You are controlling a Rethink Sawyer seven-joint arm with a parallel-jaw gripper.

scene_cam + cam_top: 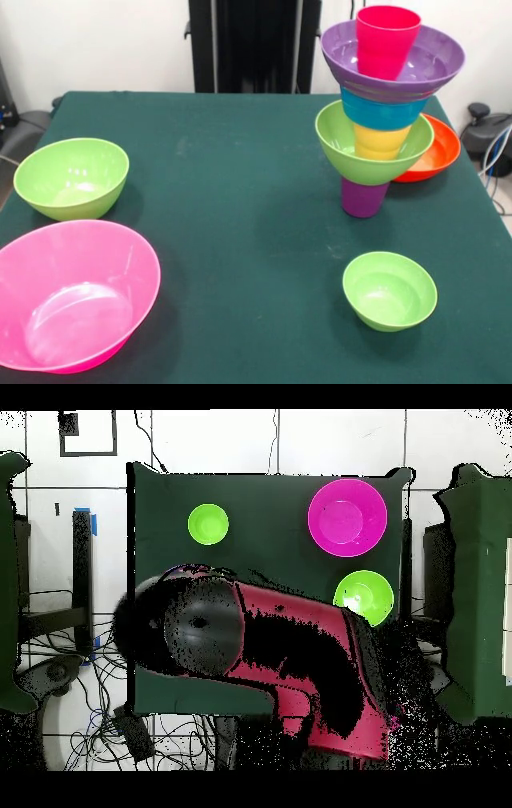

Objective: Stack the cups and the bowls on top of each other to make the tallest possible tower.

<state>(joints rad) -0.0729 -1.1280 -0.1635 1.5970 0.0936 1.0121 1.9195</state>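
The gripper itself is hidden under the bulk of the red and black arm (300, 644) in the overhead view and absent from the front view, so I cannot tell whether it is open or closed.

The tower (382, 120) stands at the far right of the green cloth table (240, 208), six pieces high: a purple plastic cup (364, 198) as base, a lime green bowl (344, 148), a yellow-orange cup (382, 142), a blue bowl (382, 110), a wide purple bowl (432, 60) and a glossy red cup (386, 40) on top. The upper bowls seem to sit slightly tilted.

Left to add, by my reckoning: the wide orange-red bowl (440, 152) just behind the tower, a small lime green bowl (390, 290), a larger lime green bowl (72, 178) and the large hot pink bowl (72, 296).
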